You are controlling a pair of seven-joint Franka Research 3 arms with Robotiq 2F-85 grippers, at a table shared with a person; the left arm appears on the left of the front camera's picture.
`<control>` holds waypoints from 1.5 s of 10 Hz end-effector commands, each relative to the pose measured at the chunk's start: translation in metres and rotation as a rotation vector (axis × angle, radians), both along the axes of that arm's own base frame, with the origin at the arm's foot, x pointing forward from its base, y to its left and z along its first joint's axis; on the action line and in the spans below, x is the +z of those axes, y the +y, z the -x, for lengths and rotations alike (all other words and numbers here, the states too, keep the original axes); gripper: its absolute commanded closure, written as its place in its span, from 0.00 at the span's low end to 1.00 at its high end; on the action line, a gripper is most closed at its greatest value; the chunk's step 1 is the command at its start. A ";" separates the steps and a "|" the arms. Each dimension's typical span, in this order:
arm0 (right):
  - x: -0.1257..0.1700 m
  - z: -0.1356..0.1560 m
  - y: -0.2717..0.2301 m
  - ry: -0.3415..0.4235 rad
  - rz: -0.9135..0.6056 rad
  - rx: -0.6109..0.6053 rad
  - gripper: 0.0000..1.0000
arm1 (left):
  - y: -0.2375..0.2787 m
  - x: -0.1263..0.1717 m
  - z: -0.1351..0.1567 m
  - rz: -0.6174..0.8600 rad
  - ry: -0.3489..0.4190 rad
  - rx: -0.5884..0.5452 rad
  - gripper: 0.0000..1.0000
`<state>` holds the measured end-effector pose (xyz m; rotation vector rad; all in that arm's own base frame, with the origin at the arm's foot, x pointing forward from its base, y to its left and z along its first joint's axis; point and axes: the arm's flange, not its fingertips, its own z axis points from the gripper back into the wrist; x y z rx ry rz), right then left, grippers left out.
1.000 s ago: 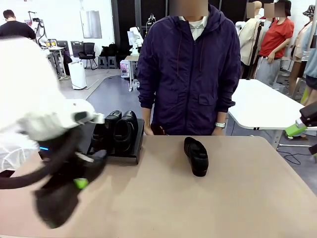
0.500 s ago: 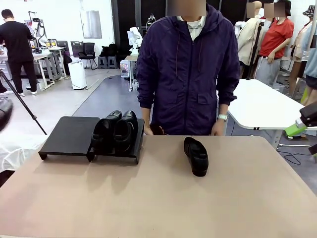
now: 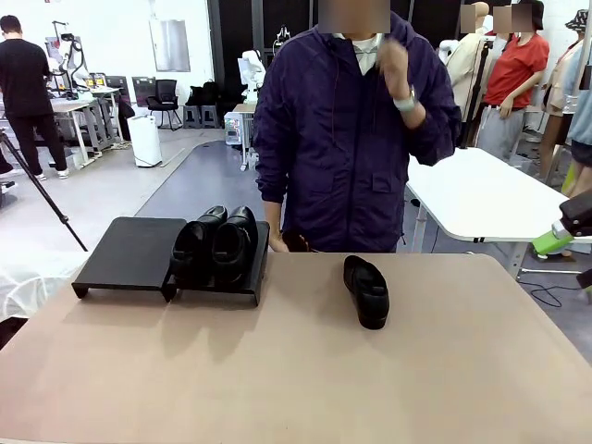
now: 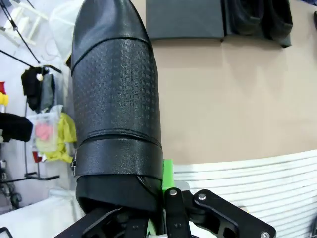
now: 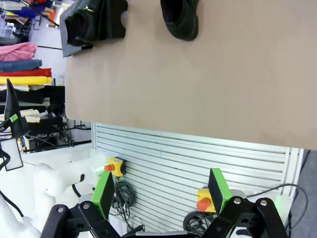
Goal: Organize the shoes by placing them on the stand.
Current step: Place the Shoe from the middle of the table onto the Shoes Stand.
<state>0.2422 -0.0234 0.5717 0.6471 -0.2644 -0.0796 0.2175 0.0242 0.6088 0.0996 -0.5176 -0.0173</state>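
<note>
Left pincer (image 4: 161, 186): I hold it clamped narrow on the rim of a black embossed leather slip-on shoe (image 4: 116, 99). One green pad (image 4: 167, 172) presses its side.
Held shoe against my pincer: it rises straight out of my jaws, heel end in the grip and toe pointing away, up in the air over the left edge of the beige table (image 3: 416, 370).
Stand: the low matte-black two-panel stand (image 3: 129, 250) is at the far left of the table, to the right of the held toe.
Shoes on stand: two glossy black shoes (image 3: 217, 245) sit side by side on its right panel, touching.
Fourth shoe: a lone glossy black shoe (image 3: 367, 289) lies mid-table, right of the stand and well apart from it.
Right pincer (image 5: 161, 172): my jaws stand wide, far from the lone shoe.
</note>
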 end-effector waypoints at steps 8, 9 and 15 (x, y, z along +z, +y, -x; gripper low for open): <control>0.001 -0.001 -0.001 -0.015 -0.017 0.023 0.00 | 0.011 -0.013 -0.174 0.110 -0.045 -0.197 1.00; 0.001 -0.001 -0.001 -0.015 -0.017 0.023 0.00 | 0.010 -0.026 -0.199 0.120 -0.086 -0.226 1.00; 0.001 -0.001 -0.001 -0.015 -0.017 0.023 0.00 | 0.008 -0.073 -0.253 0.154 -0.223 -0.091 1.00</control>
